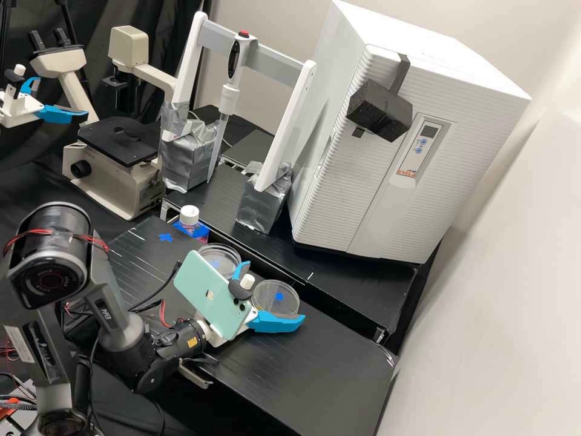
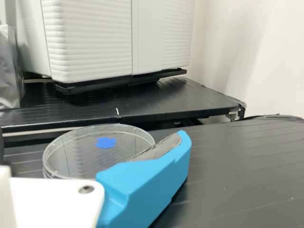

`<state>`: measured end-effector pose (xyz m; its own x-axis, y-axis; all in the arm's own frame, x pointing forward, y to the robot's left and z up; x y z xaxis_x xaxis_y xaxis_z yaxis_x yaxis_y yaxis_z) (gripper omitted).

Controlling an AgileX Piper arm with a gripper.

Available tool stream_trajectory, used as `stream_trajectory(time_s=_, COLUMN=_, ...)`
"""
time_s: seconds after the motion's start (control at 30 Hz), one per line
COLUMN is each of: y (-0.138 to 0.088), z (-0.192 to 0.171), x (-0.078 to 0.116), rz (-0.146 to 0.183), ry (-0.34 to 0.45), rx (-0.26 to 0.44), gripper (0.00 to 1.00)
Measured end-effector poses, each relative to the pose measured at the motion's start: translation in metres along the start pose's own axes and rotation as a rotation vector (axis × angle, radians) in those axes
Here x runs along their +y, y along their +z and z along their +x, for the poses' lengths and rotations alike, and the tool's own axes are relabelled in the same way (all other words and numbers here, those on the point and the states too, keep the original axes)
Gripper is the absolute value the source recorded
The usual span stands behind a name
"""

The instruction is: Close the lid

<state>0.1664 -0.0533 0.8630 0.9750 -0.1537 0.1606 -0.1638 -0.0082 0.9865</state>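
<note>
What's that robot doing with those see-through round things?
The robot arm has its end effector open by one clear round dish; it doesn't seem to grip anything. Another clear dish sits nearby on the black bench. Its job is closing a lid, but I can't tell if that's done.

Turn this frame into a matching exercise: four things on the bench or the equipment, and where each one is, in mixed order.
Things
1. Clear round dish with a blue mark, seen in the wrist view
2. Black foam block
3. Pipette with a red button
4. Bottle with a white cap

Places
A. Upright at a grey crossbar
B. Near a blue cross-shaped mark
C. Close to the bright blue fingers
D. At the front of the white ribbed cabinet

Pairs: 1-C, 2-D, 3-A, 4-B
</note>
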Motion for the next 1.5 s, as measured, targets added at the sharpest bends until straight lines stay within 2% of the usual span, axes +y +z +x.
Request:
stream_trajectory(time_s=0.27, y=0.003, z=0.000, x=0.001, rz=0.002, ry=0.009, rx=0.007, gripper=1.00)
stream_trajectory(time_s=0.77, y=0.008, z=-0.001, x=0.006, rz=-0.015, ry=0.014, rx=-0.003, gripper=1.00)
stream_trajectory(time_s=0.9, y=0.008, z=-0.005, x=0.009, rz=-0.046, ry=0.033, rx=-0.029, gripper=1.00)
stream_trajectory(time_s=1.17, y=0.001, z=-0.013, x=0.011, rz=-0.077, ry=0.056, rx=-0.031, gripper=1.00)
stream_trajectory(time_s=1.5, y=0.006, z=-0.011, x=0.008, rz=-0.048, ry=0.046, rx=-0.054, gripper=1.00)
